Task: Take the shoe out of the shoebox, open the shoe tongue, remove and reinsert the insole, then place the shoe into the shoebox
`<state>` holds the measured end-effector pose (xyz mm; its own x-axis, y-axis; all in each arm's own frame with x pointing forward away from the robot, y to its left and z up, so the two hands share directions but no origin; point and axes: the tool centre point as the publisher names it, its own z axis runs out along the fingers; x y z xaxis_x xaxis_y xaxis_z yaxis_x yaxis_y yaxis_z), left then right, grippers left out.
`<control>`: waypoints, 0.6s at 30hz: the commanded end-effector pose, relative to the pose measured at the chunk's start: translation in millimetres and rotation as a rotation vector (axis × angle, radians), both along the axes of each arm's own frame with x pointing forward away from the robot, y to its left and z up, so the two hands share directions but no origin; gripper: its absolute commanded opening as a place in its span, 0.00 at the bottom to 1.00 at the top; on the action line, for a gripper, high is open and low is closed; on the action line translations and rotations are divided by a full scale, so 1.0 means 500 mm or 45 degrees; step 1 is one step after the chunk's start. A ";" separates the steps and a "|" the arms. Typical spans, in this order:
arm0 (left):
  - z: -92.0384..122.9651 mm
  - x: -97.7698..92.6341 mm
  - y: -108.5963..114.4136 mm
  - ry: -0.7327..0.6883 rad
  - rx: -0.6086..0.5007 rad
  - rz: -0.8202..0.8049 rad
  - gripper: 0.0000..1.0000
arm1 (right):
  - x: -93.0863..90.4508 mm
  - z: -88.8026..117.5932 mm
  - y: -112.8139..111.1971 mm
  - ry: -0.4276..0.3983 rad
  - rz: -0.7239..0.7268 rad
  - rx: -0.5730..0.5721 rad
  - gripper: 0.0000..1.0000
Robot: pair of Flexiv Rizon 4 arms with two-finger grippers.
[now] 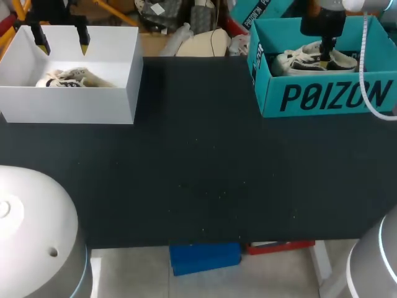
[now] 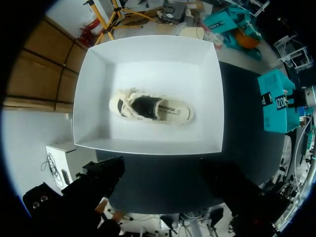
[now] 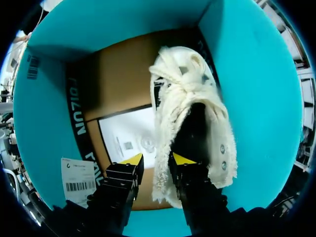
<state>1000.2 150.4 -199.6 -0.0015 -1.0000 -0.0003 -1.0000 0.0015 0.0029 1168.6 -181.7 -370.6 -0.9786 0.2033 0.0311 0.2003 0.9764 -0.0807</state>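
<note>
A teal shoebox (image 1: 322,96) stands at the far right of the table with a cream-and-black shoe (image 1: 298,60) lying in it. My right gripper (image 1: 324,61) reaches down into this box. In the right wrist view its fingers (image 3: 157,159) stand close together on either side of the fluffy cream shoe's (image 3: 192,113) side wall, one yellow tip inside the dark opening and one outside, not yet shut on it. The teal box wall (image 3: 247,98) surrounds them. My left gripper (image 1: 62,46) hangs open high over the white box (image 1: 68,102), holding nothing.
The white box (image 2: 148,145) at the far left holds another cream shoe (image 2: 150,108). Paper labels (image 3: 131,140) lie on the teal box's cardboard floor. My arms' pale bases (image 1: 31,230) fill the near corners. Black table (image 1: 198,167) stretches between the two boxes.
</note>
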 end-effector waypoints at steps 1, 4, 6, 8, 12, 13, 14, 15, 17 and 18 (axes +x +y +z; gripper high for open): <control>0.000 0.000 0.000 -0.001 0.000 0.000 1.00 | 0.015 -0.030 0.007 0.004 -0.012 -0.006 0.31; 0.000 0.000 0.000 -0.001 0.000 0.000 1.00 | 0.017 -0.047 0.008 0.000 -0.022 -0.010 0.27; 0.000 0.000 0.000 -0.001 0.000 0.000 1.00 | 0.017 -0.056 0.009 0.001 -0.027 -0.016 0.26; 0.000 0.000 0.000 -0.001 0.000 0.000 1.00 | 0.018 -0.065 0.009 0.003 -0.038 -0.021 0.25; 0.000 0.000 0.000 -0.001 0.000 0.000 1.00 | 0.017 -0.078 0.012 0.002 -0.055 -0.024 0.24; 0.000 0.000 0.000 -0.001 0.000 0.000 1.00 | 0.016 -0.081 0.012 0.002 -0.057 -0.025 0.24; 0.000 0.000 0.000 -0.001 0.000 0.000 1.00 | 0.016 -0.084 0.011 0.002 -0.060 -0.028 0.22; 0.000 0.000 0.000 -0.001 0.000 0.000 1.00 | 0.016 -0.087 0.010 0.000 -0.066 -0.036 0.22; 0.000 0.000 0.000 -0.001 0.000 0.000 1.00 | 0.016 -0.094 0.005 0.000 -0.083 -0.059 0.24; 0.000 0.000 0.000 -0.001 0.000 0.000 1.00 | 0.016 -0.096 0.004 -0.001 -0.087 -0.063 0.27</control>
